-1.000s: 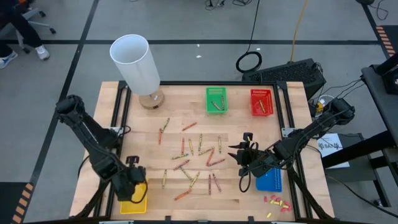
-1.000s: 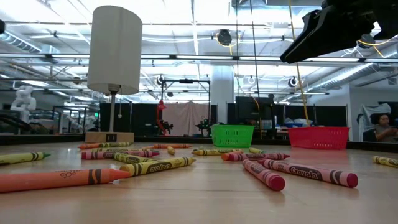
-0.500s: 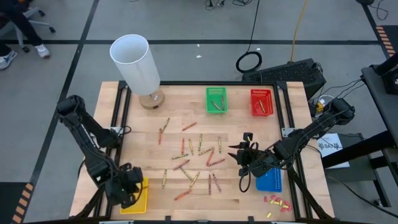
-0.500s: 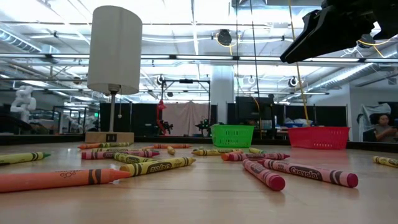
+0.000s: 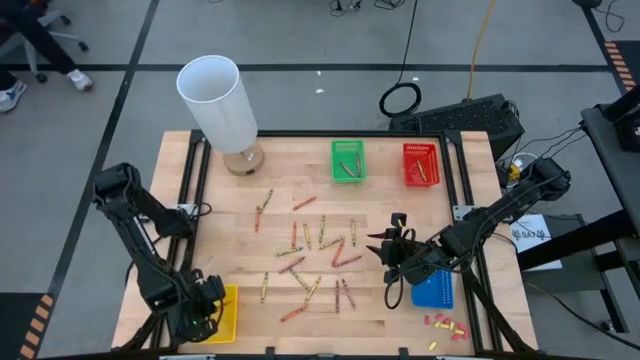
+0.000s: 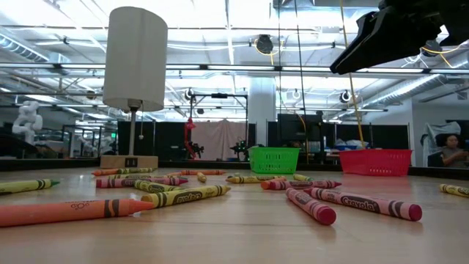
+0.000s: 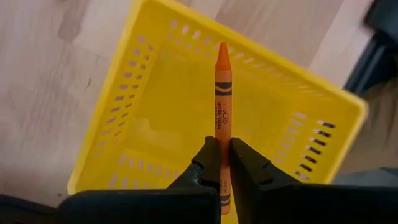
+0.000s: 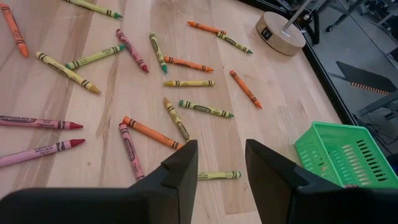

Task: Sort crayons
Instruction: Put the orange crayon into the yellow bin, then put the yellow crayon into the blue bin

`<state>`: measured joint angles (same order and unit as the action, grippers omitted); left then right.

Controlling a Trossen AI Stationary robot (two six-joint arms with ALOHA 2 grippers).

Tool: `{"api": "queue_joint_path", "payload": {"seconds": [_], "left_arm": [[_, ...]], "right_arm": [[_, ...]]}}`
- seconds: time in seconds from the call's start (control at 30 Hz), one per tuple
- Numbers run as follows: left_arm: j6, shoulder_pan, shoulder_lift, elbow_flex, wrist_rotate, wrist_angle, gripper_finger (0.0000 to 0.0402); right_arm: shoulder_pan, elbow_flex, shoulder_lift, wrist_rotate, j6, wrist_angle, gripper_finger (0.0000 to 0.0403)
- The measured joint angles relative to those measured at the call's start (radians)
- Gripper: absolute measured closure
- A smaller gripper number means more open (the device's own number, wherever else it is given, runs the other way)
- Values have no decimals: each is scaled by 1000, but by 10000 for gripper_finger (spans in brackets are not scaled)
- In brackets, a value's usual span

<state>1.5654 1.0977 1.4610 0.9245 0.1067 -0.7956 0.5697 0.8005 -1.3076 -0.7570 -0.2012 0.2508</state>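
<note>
My left gripper (image 5: 198,306) hangs over the yellow basket (image 5: 226,318) at the table's near left corner, shut on an orange crayon (image 7: 222,93). The left wrist view shows the crayon above the basket's floor (image 7: 155,124). Several red, orange, olive-yellow and brown crayons (image 5: 312,262) lie flat and scattered on the middle of the wooden table. My right gripper (image 5: 392,250) hovers open above the table just right of them, nothing between its fingers (image 8: 221,152). My left gripper pinches the orange crayon between its two fingers, on the wrapped shaft near the blunt end (image 7: 222,163). The fingers come steeply from above and stand across the crayon. The pointed tip (image 7: 222,48) sticks out to one side of the fingertips, clear above the basket.
A white lamp (image 5: 220,100) stands at the far left. A green basket (image 5: 348,160) and a red basket (image 5: 421,165), each with crayons, sit at the far edge. A blue basket (image 5: 433,290) lies under the right arm, with small red and yellow bits (image 5: 445,324) nearby.
My left gripper has gone toward the table's near left corner and a little down, rolling about its own axis, with the orange crayon still pinched. It now stands over the yellow basket's left part. My right arm has kept still.
</note>
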Motion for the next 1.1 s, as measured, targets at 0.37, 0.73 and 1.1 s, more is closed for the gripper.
{"api": "queue_joint_path", "payload": {"seconds": [0.37, 0.73, 1.1], "left_arm": [[0, 0, 19, 0, -4, -26, 324], [-3, -35, 19, 0, 59, -32, 299], [-201, -162, 18, 0, 468, -33, 299]], "right_arm": [[0, 0, 0, 0, 0, 0, 284], [0, 0, 0, 0, 0, 0, 284], [0, 0, 0, 0, -1, 0, 284]]}}
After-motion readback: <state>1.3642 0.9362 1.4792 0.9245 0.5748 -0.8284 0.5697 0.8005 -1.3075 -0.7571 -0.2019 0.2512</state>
